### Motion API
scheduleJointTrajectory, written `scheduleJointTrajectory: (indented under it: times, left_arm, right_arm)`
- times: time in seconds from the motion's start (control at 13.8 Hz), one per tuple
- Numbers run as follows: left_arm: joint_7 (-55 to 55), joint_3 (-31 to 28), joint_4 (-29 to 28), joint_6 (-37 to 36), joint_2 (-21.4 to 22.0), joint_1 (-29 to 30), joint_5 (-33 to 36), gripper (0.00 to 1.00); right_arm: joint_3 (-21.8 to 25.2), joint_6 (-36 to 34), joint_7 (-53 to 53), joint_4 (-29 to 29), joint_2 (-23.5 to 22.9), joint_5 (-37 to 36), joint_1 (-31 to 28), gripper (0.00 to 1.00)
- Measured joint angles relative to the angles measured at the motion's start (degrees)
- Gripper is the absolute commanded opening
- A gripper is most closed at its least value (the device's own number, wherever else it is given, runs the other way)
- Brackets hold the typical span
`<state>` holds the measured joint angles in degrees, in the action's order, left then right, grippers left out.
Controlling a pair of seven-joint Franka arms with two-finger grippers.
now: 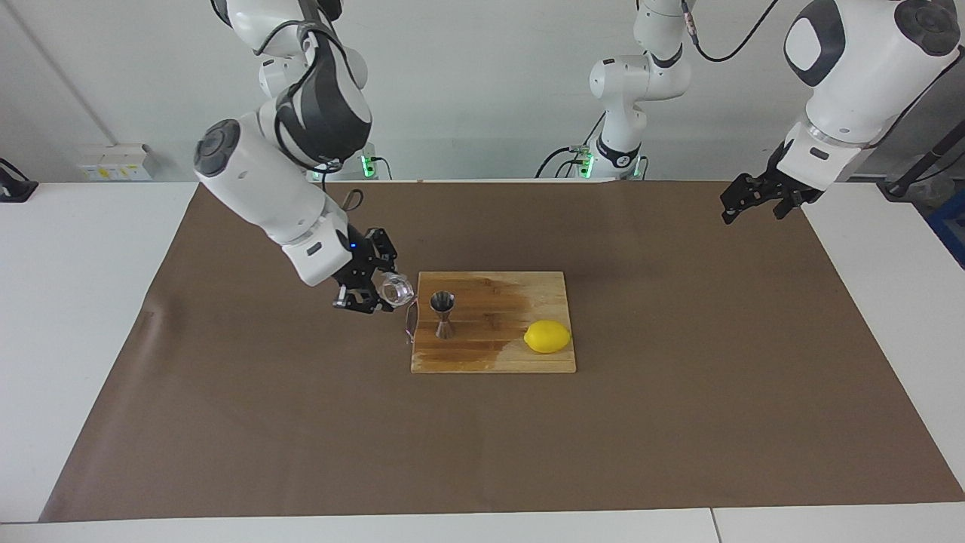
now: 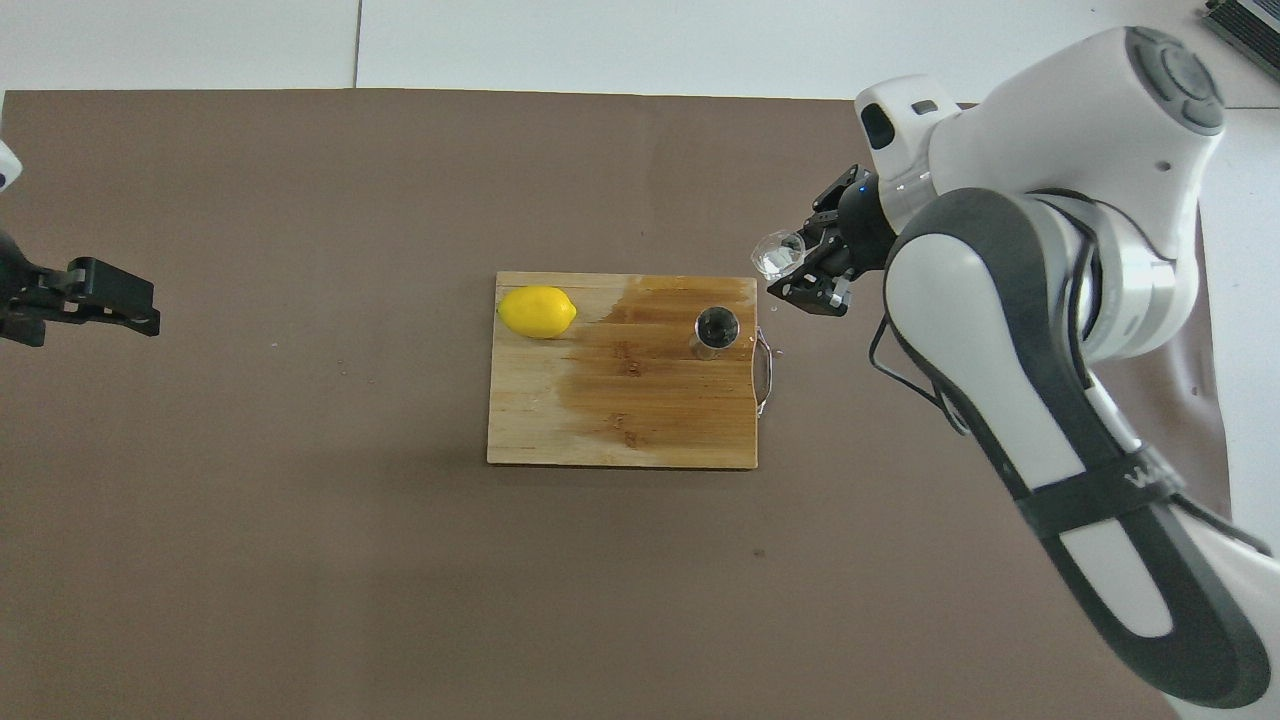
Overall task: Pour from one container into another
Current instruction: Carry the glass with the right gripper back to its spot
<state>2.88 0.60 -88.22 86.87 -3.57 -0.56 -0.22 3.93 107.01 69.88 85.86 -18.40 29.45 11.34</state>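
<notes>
Clear, glinting glass cup [image 1: 396, 290] in the right claw [image 1: 375, 292]. Beside it, a shiny metal jigger [image 1: 442, 314] on a wooden board [image 1: 494, 354], darkly stained. Matt brown cloth [image 1: 301, 422] lies underneath.

A white table [image 1: 75, 317] under a brown mat [image 1: 678, 422] stands against a plain pale wall [image 1: 490, 90], with a socket box [image 1: 113, 162] at its foot.
</notes>
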Motion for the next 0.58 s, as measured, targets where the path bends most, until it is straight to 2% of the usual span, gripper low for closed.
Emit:
scheduleJointTrajectory:
  times: [0.58]
  left_arm:
    - [0.0, 0.0, 0.0, 0.0, 0.0, 0.0, 0.0, 1.0]
  right_arm:
    - [0.3, -0.2, 25.6, 10.6, 1.6, 9.6, -18.7, 0.0]
